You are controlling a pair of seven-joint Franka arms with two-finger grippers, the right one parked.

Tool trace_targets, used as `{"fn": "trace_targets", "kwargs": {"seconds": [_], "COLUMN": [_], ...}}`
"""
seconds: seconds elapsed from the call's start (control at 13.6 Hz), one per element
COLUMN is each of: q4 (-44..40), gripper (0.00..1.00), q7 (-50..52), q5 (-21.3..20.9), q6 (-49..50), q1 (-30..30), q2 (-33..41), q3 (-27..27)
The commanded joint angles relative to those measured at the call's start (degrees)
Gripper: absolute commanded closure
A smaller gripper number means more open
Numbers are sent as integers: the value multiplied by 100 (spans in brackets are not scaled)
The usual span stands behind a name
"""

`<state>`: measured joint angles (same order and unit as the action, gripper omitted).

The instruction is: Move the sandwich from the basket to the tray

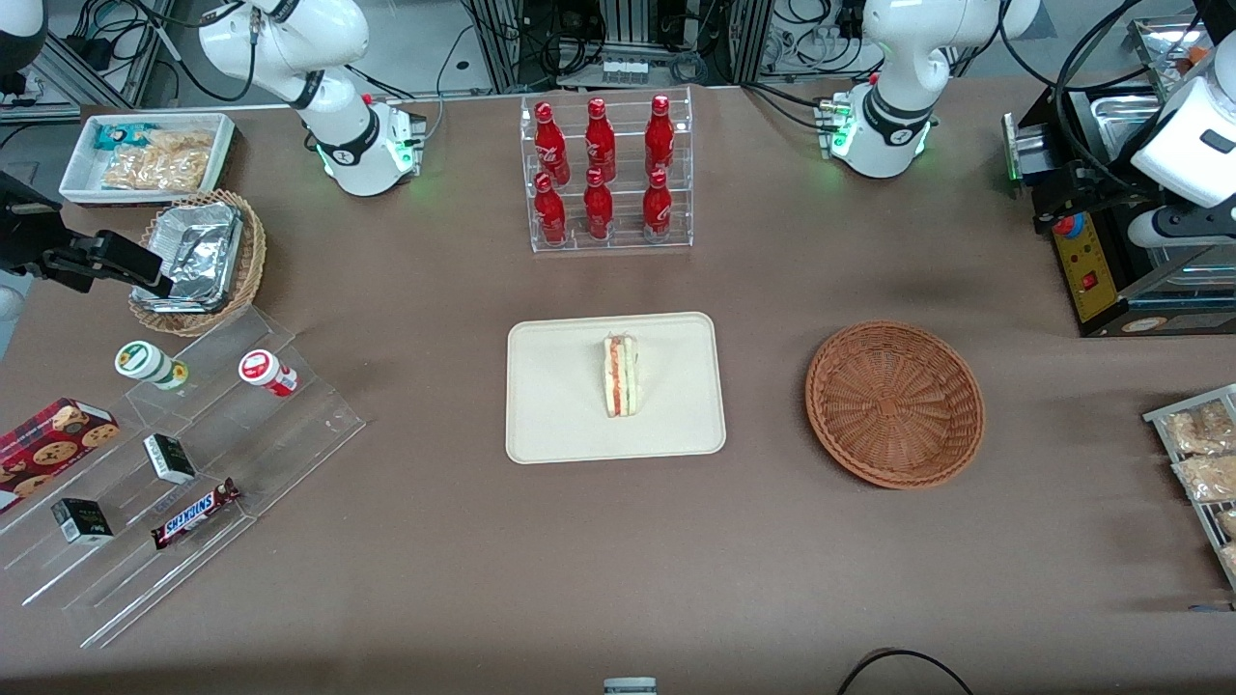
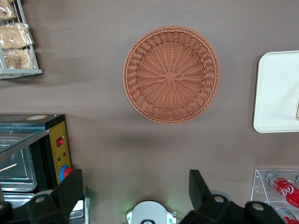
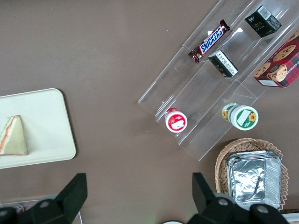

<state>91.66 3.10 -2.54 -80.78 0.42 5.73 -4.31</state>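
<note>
The sandwich lies on the cream tray at mid-table, its red and green cut side up. The right wrist view also shows the sandwich on the tray. The reddish-brown wicker basket stands empty beside the tray, toward the working arm's end. My left gripper is raised near the black appliance, well away from the basket and tray. In the left wrist view the gripper is open and empty, with the basket and a tray corner far below.
A clear rack of red cola bottles stands farther from the camera than the tray. A black appliance and a snack rack sit at the working arm's end. Clear tiered shelves with snacks and a tan basket of foil containers lie toward the parked arm's end.
</note>
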Motion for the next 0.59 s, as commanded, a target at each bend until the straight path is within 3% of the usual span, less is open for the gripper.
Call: {"fn": "trace_targets", "kwargs": {"seconds": [0.0, 0.51], "q4": [-25, -280], "gripper": [0, 0], "q7": [-187, -274], "q5": [174, 289], "q6": [-26, -35], "q1": [231, 327], "q2": [16, -292], "q3": [-88, -53]}}
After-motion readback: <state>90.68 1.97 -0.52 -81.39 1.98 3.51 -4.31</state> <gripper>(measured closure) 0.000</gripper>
